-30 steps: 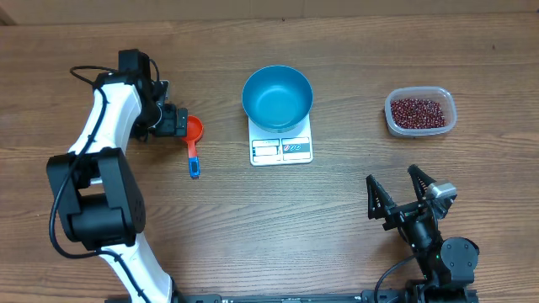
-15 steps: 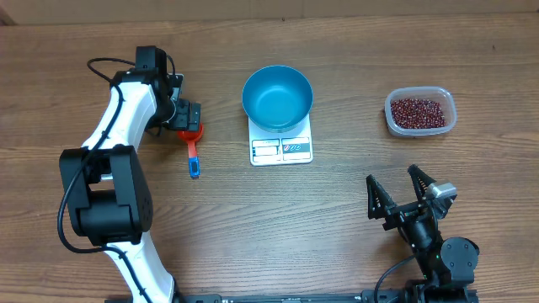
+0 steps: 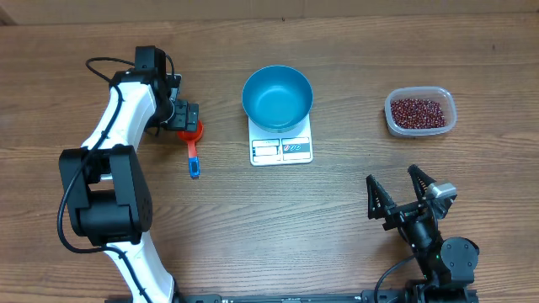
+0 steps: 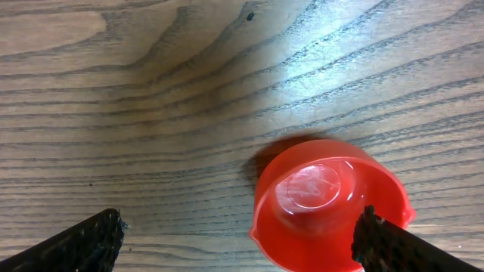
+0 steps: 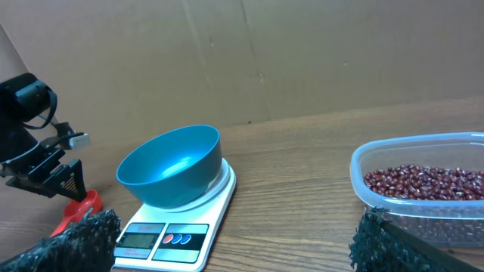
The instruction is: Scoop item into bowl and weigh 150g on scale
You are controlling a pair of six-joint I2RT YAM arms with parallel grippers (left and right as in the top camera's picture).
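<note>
- Your left gripper (image 4: 238, 240), jaws spread wide, hovers over the red scoop (image 4: 327, 205), not yet gripped.
- Beyond it, the blue bowl (image 3: 277, 97) sits empty on the scale (image 3: 281, 150).
- Farthest away, the beans (image 3: 417, 111) lie unscooped.
- Your right gripper (image 3: 392, 178) is parked, jaws spread.

- Brown wood-grain tabletop (image 3: 253, 219).
- White scale (image 3: 281, 150), about mid-table.
- Red scoop (image 3: 193, 151) with a blue handle end, left of the scale.
- Clear plastic container (image 3: 452, 114), well to the scale's right.

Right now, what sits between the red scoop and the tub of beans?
Only the blue bowl, sitting on the white scale; the overhead view shows it most clearly.
</note>
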